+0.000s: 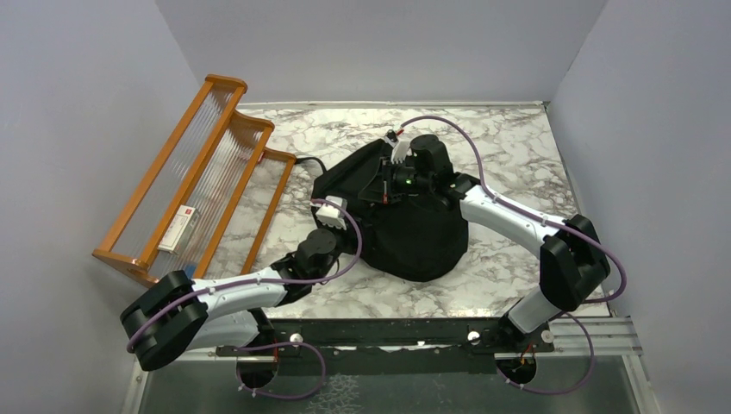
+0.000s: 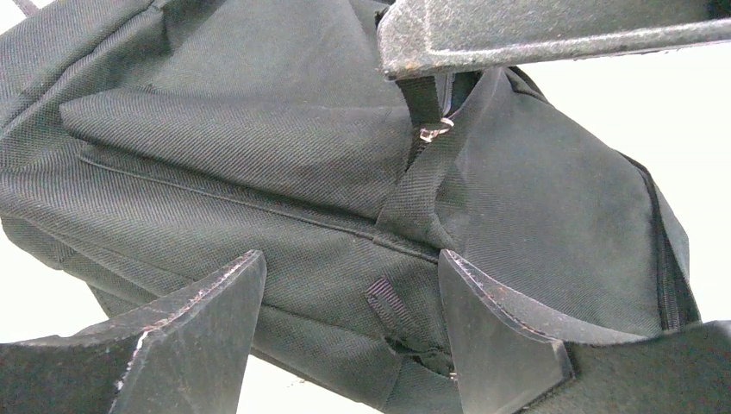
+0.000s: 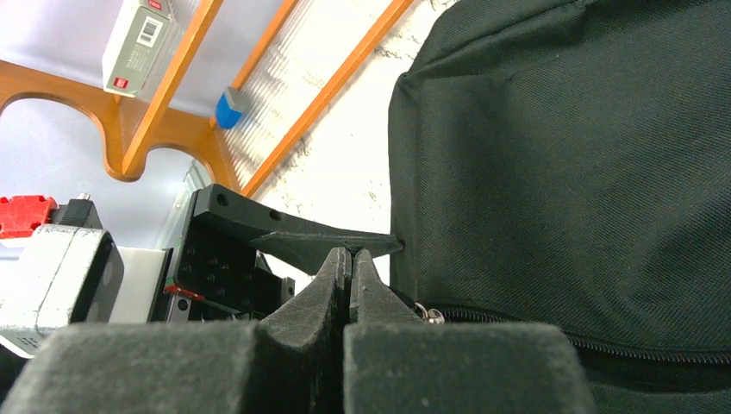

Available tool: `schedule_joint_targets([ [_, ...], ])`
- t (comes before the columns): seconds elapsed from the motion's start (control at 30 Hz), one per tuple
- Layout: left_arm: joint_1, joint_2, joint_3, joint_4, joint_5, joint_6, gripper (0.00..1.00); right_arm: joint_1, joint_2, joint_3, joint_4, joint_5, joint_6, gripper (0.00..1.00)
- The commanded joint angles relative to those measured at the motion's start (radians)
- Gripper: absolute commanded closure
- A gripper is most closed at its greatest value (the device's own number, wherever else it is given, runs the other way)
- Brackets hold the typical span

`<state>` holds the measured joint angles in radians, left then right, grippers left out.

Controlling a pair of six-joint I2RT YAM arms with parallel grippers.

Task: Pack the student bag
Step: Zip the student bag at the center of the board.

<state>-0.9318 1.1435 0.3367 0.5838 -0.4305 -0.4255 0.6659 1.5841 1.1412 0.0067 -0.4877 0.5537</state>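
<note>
The black student bag (image 1: 418, 233) lies in the middle of the marble table. It fills the left wrist view (image 2: 284, 155) and the right side of the right wrist view (image 3: 569, 155). My left gripper (image 1: 352, 203) is open at the bag's left side, its jaws (image 2: 349, 259) spread in front of the fabric and holding nothing. My right gripper (image 1: 379, 185) is over the bag's top left. Its jaws (image 3: 349, 254) are shut on a black zip pull strap (image 2: 424, 99), which runs down to a small metal ring (image 2: 435, 131). The zip (image 3: 603, 332) looks closed.
An orange wooden rack (image 1: 194, 177) with clear ribbed shelves stands at the far left. It holds a white and red box (image 1: 177, 228) and a small blue object (image 3: 231, 108). Grey walls enclose the table on three sides.
</note>
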Motion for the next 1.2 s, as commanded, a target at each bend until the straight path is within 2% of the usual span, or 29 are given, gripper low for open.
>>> schedule_joint_targets([
  [0.0,-0.007,0.006,0.043,0.075,0.042,-0.002,0.25,0.003,0.002,-0.007,0.046,-0.005,0.003,0.99],
  [0.27,-0.007,-0.014,0.034,0.082,0.029,0.013,0.23,0.003,-0.002,-0.018,0.046,-0.005,0.002,0.99],
  [0.5,-0.007,0.123,0.045,0.102,-0.05,-0.047,0.31,0.003,-0.004,-0.015,0.053,-0.002,0.007,0.99],
  [0.73,-0.007,0.225,0.075,0.136,-0.041,-0.096,0.6,0.003,-0.023,-0.026,0.046,0.027,-0.002,0.99],
  [0.97,-0.007,0.158,0.008,0.133,-0.012,-0.097,1.0,0.001,-0.052,-0.051,0.027,0.142,-0.032,0.99],
  [1.17,-0.007,0.081,-0.054,0.124,-0.013,-0.072,1.0,-0.01,-0.073,-0.066,0.022,0.205,-0.055,0.99],
])
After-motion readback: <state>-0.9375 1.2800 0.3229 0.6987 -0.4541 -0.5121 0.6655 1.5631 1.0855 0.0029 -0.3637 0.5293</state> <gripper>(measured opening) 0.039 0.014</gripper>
